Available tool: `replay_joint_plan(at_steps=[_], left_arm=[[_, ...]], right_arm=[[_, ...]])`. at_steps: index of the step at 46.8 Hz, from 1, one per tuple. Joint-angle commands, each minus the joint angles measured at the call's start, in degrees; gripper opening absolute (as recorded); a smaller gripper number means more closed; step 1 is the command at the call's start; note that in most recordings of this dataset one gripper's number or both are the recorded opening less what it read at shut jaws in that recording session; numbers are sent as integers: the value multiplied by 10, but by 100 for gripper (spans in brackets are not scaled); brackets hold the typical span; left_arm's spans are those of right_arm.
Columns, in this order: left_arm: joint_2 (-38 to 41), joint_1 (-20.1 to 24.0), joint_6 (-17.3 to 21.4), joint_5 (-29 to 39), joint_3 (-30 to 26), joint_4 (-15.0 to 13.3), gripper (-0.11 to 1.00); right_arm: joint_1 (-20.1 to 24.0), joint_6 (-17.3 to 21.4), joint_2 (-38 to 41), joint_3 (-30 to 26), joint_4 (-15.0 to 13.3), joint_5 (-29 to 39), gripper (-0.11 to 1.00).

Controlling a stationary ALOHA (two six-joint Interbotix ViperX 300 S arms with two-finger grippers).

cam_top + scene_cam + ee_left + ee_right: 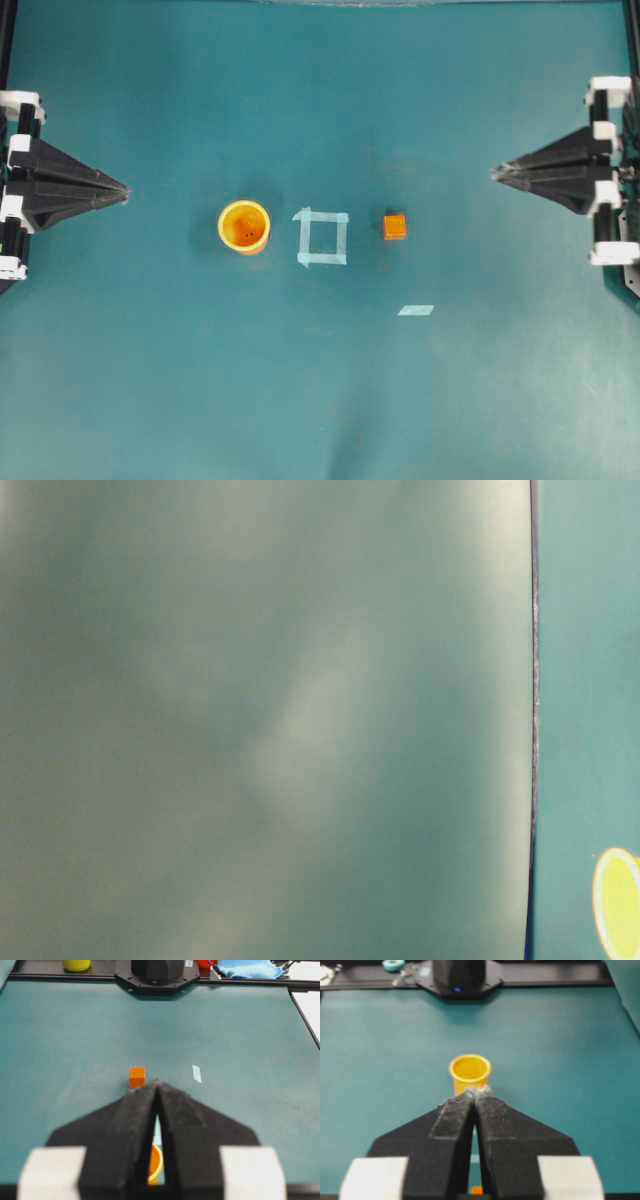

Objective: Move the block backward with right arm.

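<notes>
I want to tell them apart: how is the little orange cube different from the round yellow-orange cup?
The little orange cube is boxy with flat sides; the round yellow-orange cup is hollow, with an open mouth facing up. The cube is smaller than the cup. The cube sits right of the pale tape square, the cup left. Both rest on the teal table, untouched.

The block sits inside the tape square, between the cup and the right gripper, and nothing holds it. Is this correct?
Not quite: the block sits outside the tape square, on its right, as the overhead view shows. The rest holds: it lies between the cup and the right gripper, unheld.
</notes>
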Motion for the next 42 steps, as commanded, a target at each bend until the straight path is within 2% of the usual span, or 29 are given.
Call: replay_joint_plan(at_steps=[1, 6, 11, 23, 35, 42], left_arm=[[4, -1, 1, -4, -16, 2, 0], [4, -2, 1, -3, -16, 2, 0], [4, -2, 1, -2, -16, 2, 0], [4, -1, 1, 1, -16, 2, 0], [4, -1, 0, 2, -16, 2, 0], [4, -2, 0, 4, -16, 2, 0]], right_arm=[[-6, 1, 23, -25, 3, 0, 18], [-11, 1, 55, -39, 3, 8, 37], [-11, 1, 96, -54, 3, 11, 48], [-11, 1, 201, -91, 3, 15, 50], [-11, -1, 295, -140, 3, 69, 56], [-11, -1, 326, -145, 3, 79, 59]])
